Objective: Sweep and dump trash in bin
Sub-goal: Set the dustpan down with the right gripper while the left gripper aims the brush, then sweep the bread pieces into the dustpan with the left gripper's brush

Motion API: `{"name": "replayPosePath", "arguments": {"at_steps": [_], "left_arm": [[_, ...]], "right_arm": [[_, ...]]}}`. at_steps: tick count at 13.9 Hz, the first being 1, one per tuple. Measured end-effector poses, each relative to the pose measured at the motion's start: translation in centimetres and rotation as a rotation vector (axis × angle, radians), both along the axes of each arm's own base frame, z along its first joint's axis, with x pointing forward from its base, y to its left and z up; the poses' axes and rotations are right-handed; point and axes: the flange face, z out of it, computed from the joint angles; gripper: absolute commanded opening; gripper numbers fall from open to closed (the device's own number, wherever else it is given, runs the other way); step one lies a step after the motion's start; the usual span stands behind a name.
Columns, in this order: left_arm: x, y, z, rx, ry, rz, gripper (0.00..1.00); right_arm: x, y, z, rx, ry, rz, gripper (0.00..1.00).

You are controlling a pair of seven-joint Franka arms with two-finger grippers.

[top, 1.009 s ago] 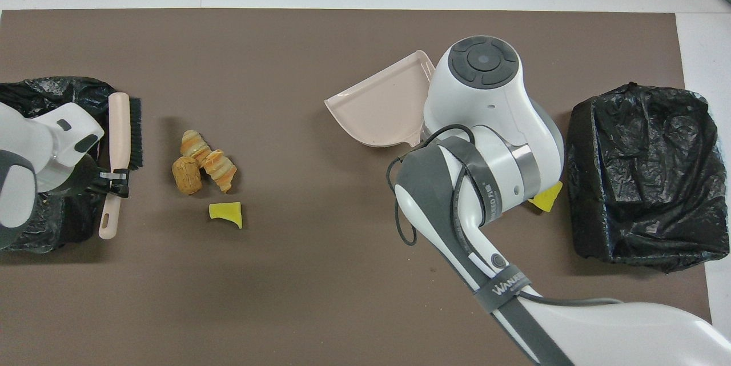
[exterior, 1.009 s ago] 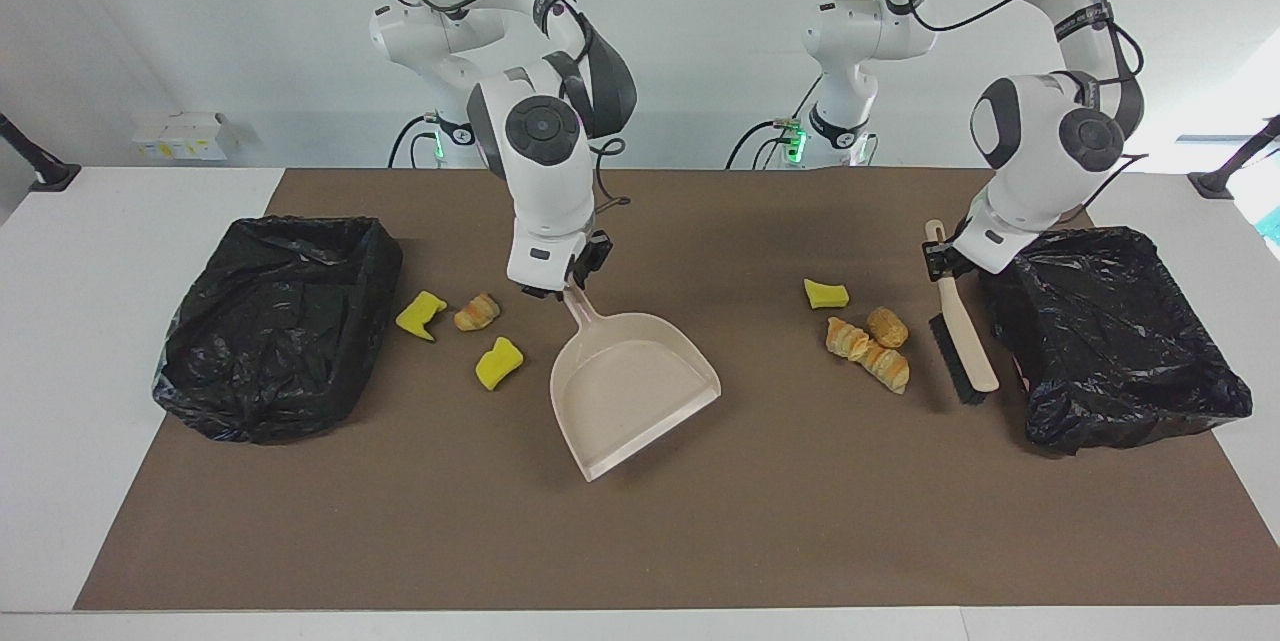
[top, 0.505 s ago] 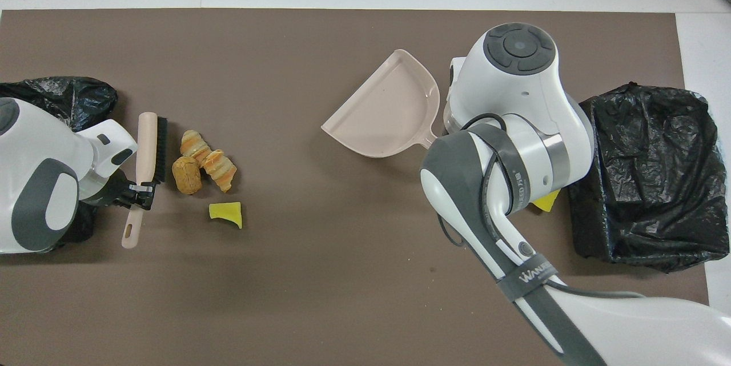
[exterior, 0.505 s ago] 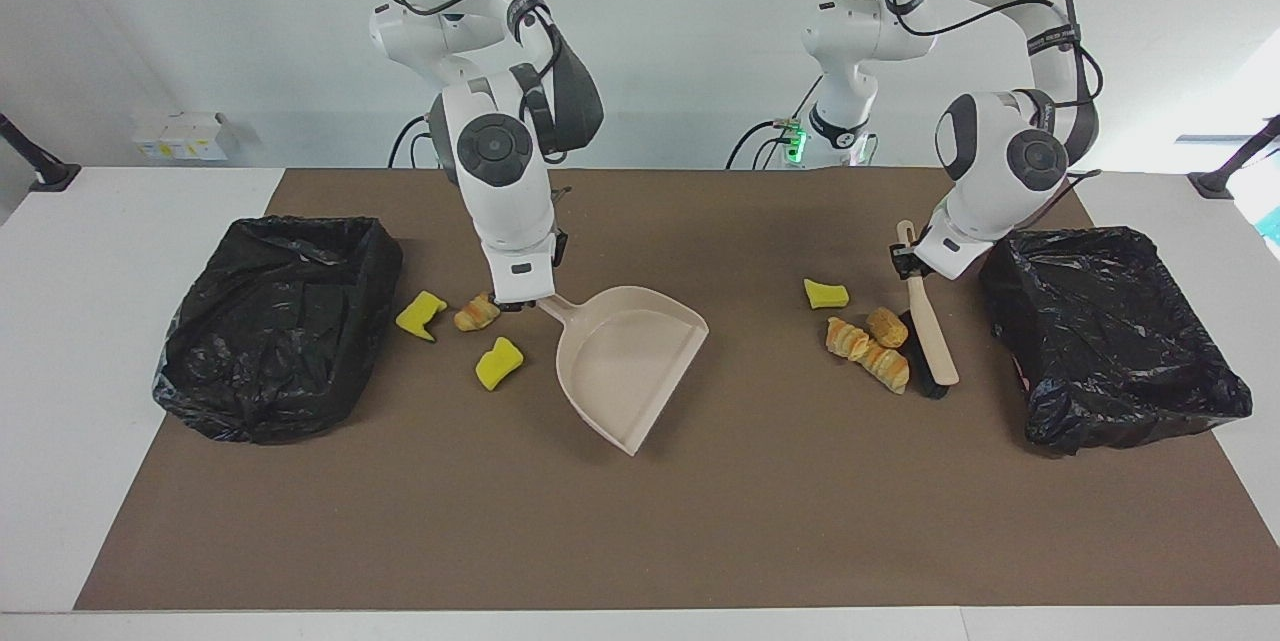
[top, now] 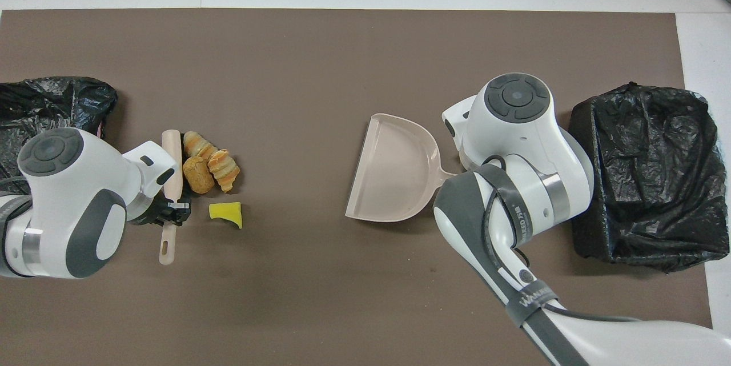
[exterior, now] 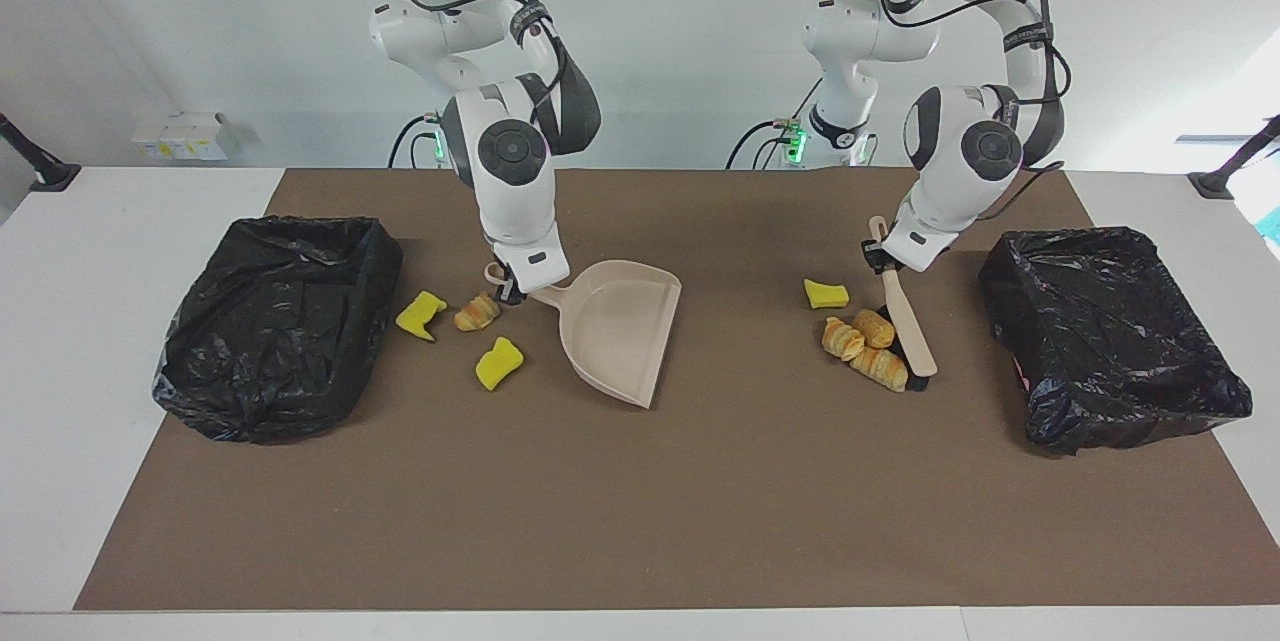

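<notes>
My left gripper (exterior: 884, 264) closed tight on the brush (exterior: 906, 321), bristles touching the bread rolls (exterior: 866, 349), yellow sponge (exterior: 826, 294) just beside them, my right gripper (exterior: 512, 292) closed on the dustpan (exterior: 622, 329) handle, more sponge bits (exterior: 498, 362) and a roll (exterior: 477, 312) near that black bin (exterior: 280, 321)

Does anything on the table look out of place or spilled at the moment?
Only the trash: bread pieces and a yellow sponge chunk beside the brush, and two sponge chunks with a bread piece beside the dustpan. Both bins stand upright.
</notes>
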Motion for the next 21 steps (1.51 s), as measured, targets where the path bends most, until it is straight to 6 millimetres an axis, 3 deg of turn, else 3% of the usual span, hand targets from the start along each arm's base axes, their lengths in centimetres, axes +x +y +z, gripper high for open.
{"name": "replayPosePath", "arguments": {"at_steps": [3, 6, 11, 15, 21], "left_arm": [[-0.1, -1.4, -0.2, -0.004, -0.03, 0.007, 0.0], [-0.4, -3.1, -0.3, -0.014, -0.037, -0.012, 0.0], [-1.4, -6.6, -0.5, -0.056, -0.036, -0.02, 0.0], [-3.0, -11.8, -0.4, -0.096, -0.05, -0.042, 0.0], [-7.0, -20.2, -0.2, -0.167, -0.068, -0.094, 0.0]], "right_arm": [[-0.3, 0.6, -0.5, -0.052, -0.008, 0.102, 0.0], [-1.4, 3.1, -1.2, -0.075, -0.018, 0.162, 0.0], [-1.1, 3.9, -1.5, -0.064, -0.049, 0.156, 0.0], [-0.9, 4.8, -2.8, -0.059, -0.063, 0.147, 0.0], [-0.7, 5.1, -2.9, -0.049, -0.082, 0.144, 0.0]]}}
